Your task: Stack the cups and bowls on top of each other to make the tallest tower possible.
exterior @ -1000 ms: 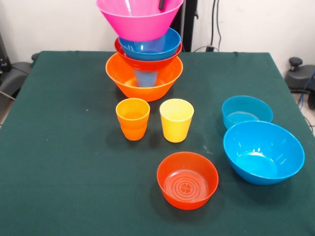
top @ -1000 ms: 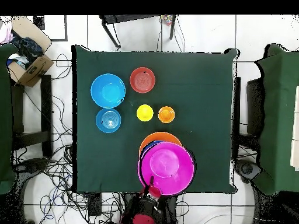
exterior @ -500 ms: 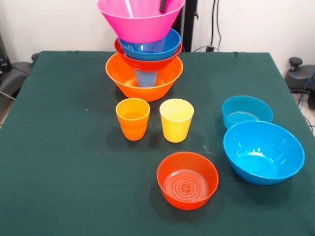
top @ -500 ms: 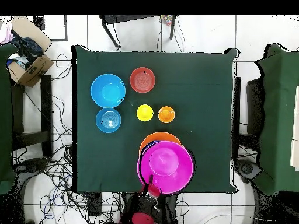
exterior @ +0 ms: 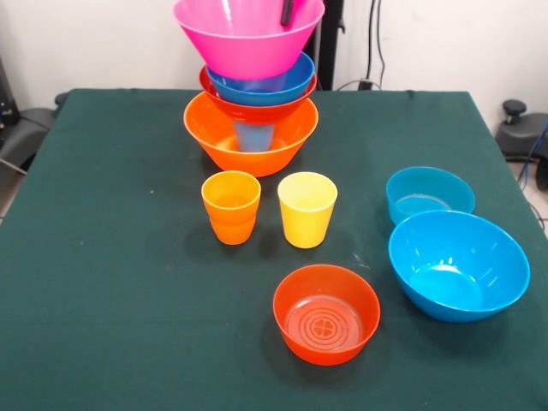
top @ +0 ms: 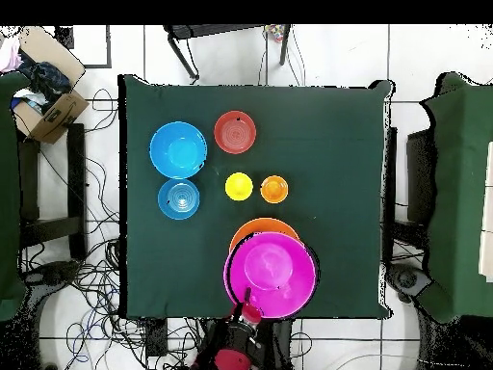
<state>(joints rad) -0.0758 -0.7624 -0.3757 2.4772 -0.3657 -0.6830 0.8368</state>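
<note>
Front view: the pink bowl [exterior: 249, 36] hangs above the tower [exterior: 250, 120] at the desk's far edge, a dark finger of the gripper [exterior: 287, 11] reaching inside its rim; the grip itself is cut off at the top, so whether it is clamped on the rim cannot be told. Against a second ago the bowl sits slightly lower and further right, which suggests it is being lined up over the blue bowl [exterior: 261, 81] rather than set down. The orange cup [exterior: 231, 206], yellow cup [exterior: 306, 209] and three loose bowls lie unmoved. Overhead view: the pink bowl [top: 271, 276] covers most of the tower near the desk's bottom edge and has drifted slightly left.
</note>
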